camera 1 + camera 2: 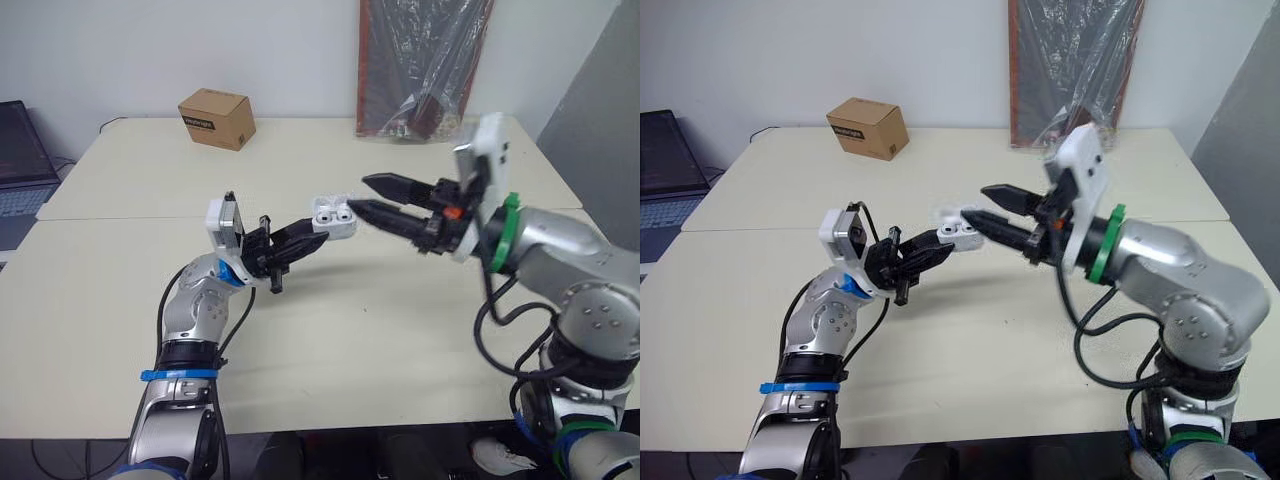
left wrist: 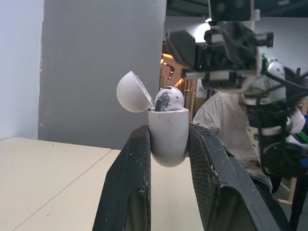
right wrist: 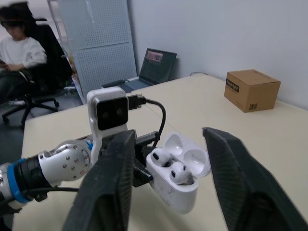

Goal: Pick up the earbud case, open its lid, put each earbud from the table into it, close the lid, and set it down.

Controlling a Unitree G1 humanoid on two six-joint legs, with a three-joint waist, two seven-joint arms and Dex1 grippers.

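Left pincer (image 2: 169, 132) clamped on open-lidded earbud case (image 1: 335, 215), its base visible between fingers (image 2: 129, 187); right pincer (image 1: 358, 194) apart.

silver arms (image 1: 1185, 275), blk fingers (image 2: 125, 192), green/blue bands (image 1: 1102, 245)

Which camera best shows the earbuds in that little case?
The right wrist view: it looks down into the open earbud case, both earbuds seated. The left wrist view shows it side-on, one earbud showing; the head views see it from afar.
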